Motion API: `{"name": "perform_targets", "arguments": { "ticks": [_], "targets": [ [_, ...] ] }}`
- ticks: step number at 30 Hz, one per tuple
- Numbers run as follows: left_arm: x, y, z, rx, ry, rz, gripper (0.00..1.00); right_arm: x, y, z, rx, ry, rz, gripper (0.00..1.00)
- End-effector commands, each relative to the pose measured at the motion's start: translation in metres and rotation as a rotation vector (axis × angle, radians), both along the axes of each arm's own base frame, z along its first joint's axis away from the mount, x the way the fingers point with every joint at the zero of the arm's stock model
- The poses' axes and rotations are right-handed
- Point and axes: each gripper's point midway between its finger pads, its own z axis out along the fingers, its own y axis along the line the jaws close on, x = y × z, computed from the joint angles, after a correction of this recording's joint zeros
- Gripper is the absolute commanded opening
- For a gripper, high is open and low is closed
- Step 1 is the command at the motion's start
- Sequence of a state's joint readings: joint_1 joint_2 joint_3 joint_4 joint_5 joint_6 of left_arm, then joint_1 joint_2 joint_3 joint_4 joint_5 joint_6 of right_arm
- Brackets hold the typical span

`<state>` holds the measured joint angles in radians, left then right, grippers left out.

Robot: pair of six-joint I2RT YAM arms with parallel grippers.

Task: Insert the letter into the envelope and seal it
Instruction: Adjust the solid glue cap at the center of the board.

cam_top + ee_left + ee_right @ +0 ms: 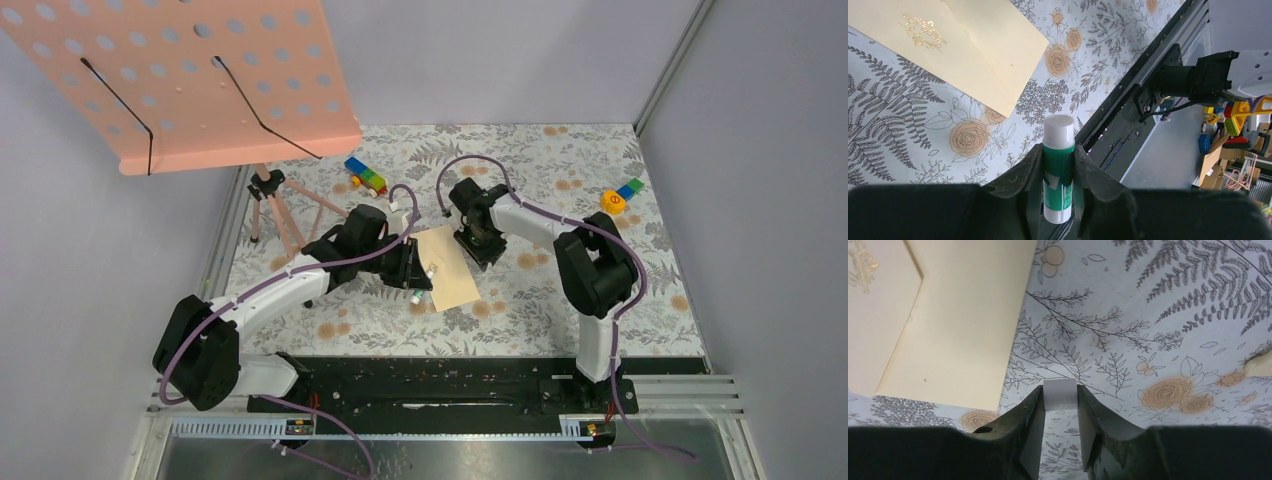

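A cream envelope point(452, 268) with a gold emblem lies flat on the floral mat between the two arms. It also shows in the left wrist view point(993, 45) and the right wrist view point(958, 320), with a fold line across it. The letter is hidden or out of view. My left gripper point(421, 283) point(1058, 150) is shut on a green glue stick point(1058, 172) at the envelope's left edge. My right gripper point(481, 250) point(1060, 388) is just right of the envelope, opening around a small white cap point(1059, 396) at its fingertips.
A pink perforated board point(200, 70) on a tripod point(270, 205) overhangs the back left. Toy blocks sit at the back middle point(366, 176) and at the back right point(620, 197). A black rail point(440, 380) runs along the near edge of the mat.
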<state>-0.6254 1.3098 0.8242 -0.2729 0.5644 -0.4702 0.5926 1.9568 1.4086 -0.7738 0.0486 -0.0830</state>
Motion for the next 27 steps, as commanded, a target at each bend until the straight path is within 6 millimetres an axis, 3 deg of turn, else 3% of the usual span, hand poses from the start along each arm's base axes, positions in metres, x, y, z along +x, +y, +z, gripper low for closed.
{"name": "perform_targets", "arguments": {
  "ticks": [1,10,16,23,27],
  "targets": [
    [0.005,-0.004,0.021,-0.054,-0.070,-0.009,0.00,0.009,-0.004,0.013,-0.057,-0.074,0.135,0.37],
    [0.004,-0.003,0.019,-0.057,-0.066,-0.003,0.00,0.000,-0.002,0.003,-0.073,-0.022,0.156,0.44],
    [0.003,-0.003,0.019,-0.057,-0.067,-0.005,0.00,-0.003,0.005,0.011,-0.022,-0.035,0.128,0.47],
    [0.003,-0.003,0.018,-0.058,-0.066,-0.009,0.00,-0.005,0.007,0.055,0.058,-0.132,0.062,0.61],
    [0.003,-0.003,0.017,-0.059,-0.065,-0.011,0.00,-0.005,-0.006,0.074,0.055,-0.185,-0.136,0.74]
  ]
}}
